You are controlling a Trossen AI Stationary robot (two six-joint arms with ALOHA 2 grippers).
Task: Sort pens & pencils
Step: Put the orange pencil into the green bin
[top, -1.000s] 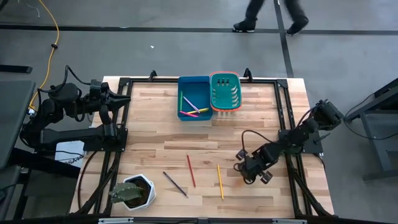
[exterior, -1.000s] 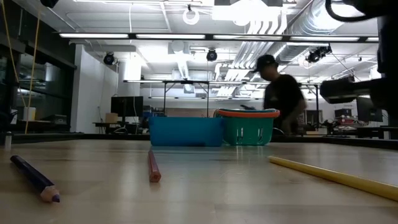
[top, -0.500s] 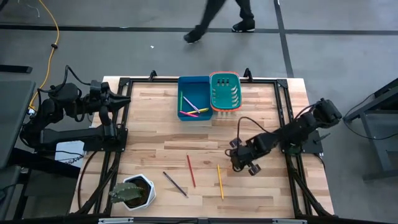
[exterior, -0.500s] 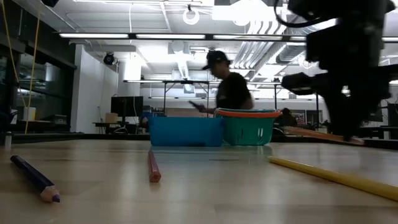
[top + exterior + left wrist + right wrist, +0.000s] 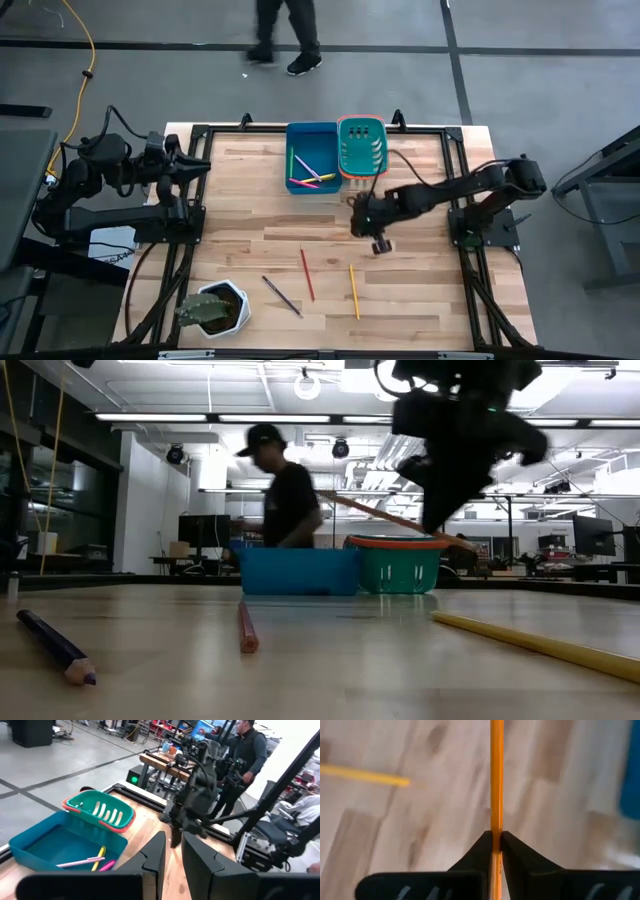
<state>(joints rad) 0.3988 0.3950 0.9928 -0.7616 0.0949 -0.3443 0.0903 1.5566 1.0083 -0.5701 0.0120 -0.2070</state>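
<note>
Pale wooden desk (image 5: pixel 250 215), butcher-block planks, black frame along its edges. At the far edge, blue bin (image 5: pixel 311 157) touching green basket (image 5: pixel 362 147). Toward the near edge, dark purple pencil (image 5: pixel 281 295), red pencil (image 5: pixel 307 274) and yellow pencil (image 5: pixel 353 291), apart. Near left corner: white potted plant (image 5: pixel 211 309).

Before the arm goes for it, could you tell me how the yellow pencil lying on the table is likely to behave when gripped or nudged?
The yellow pencil is a thin straight stick, so probably stiff and light. Lying flat on smooth wood, it may well roll if nudged sideways. Its slim shaft leaves the fingers little to catch, so a slightly off-centre pinch could slip.
</note>
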